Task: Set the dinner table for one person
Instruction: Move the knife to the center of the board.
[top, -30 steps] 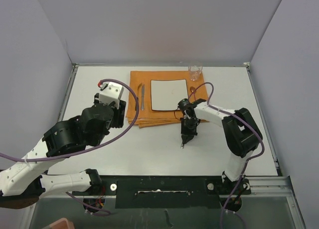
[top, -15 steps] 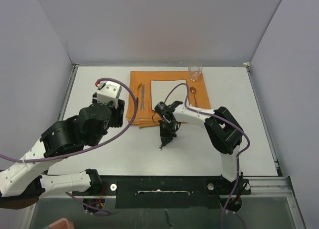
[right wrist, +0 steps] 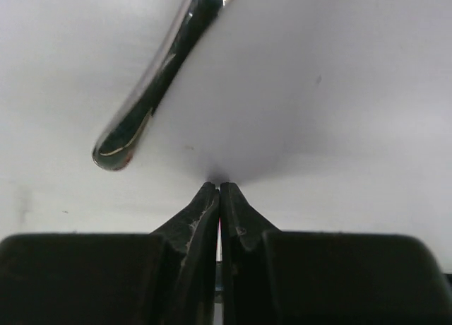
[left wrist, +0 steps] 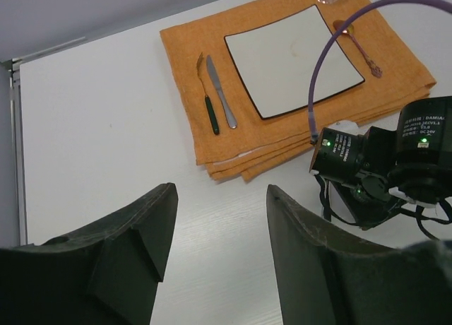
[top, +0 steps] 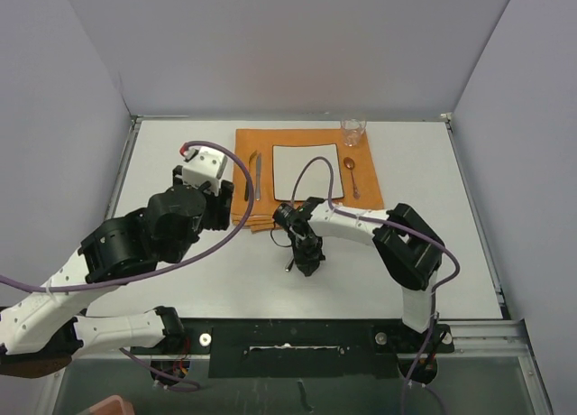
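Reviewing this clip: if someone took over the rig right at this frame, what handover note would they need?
Left gripper: open, empty, above the table to the left of the cloth.
Right gripper: shut, nothing between the fingers, tips down at the table in front of the cloth, next to a dark utensil lying on the bare table.
Done: plate on the cloth, fork and knife on its left, spoon on its right, glass beyond the spoon.
Left: probably pick up the loose utensil and add it to the setting; its type is unclear.
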Controlling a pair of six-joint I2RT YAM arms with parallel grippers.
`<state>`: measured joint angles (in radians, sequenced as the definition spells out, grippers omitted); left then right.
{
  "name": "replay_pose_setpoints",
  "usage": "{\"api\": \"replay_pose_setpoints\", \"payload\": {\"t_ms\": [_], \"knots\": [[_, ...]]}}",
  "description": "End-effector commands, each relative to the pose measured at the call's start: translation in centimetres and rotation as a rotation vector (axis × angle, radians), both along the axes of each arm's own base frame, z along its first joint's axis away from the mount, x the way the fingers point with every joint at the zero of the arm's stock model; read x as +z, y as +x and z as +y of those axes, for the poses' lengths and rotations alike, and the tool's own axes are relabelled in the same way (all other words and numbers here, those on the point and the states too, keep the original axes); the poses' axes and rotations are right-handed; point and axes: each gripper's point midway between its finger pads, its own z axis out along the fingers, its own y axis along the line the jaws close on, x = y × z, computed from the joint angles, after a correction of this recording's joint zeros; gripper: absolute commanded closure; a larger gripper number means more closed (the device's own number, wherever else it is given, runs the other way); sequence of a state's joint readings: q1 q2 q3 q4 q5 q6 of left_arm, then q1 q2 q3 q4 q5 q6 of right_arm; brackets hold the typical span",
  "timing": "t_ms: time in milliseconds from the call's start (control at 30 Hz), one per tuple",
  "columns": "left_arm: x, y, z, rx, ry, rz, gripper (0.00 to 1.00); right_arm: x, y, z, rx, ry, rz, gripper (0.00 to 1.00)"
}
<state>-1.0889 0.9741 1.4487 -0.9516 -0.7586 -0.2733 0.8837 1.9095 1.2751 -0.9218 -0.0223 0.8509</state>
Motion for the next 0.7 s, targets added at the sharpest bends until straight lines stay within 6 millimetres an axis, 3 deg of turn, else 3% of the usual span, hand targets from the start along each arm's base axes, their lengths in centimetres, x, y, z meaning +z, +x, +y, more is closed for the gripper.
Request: {"api": "replay_pose_setpoints", "payload": {"t_ms": [0,100,167,267,367,533,667], "knots": [[-0.4,1.1,-3.2,-0.078,0.001,-0.023,0.44,5.0,1.7,-1.6,0.047,-0.092,-0.247,1.00],[-2.9,1.6,-5.5,-0.124,0.045,0.016,0.39,10.2,3.1,-2.5,-0.007,-0.069,-0.406,0.92],[-4.9,2.0,-6.1,-0.107,0.045,0.056,0.38,14.6,4.2,-3.9,-0.054,-0.053,-0.534,0.78],[-8.0,2.8,-6.5,-0.093,0.015,0.130,0.38,22.2,5.7,-7.6,-0.149,-0.016,-0.746,0.62],[-10.8,3.2,-7.2,-0.108,-0.028,0.196,0.38,28.3,6.1,-11.1,-0.218,0.024,-0.924,0.57],[-15.1,3.5,-8.9,-0.131,-0.031,0.308,0.38,34.0,5.5,-15.7,-0.257,0.022,-1.110,0.56],[-17.9,3.5,-12.1,-0.222,-0.045,0.376,0.38,36.9,5.1,-17.0,-0.239,0.073,-1.208,0.56]]}}
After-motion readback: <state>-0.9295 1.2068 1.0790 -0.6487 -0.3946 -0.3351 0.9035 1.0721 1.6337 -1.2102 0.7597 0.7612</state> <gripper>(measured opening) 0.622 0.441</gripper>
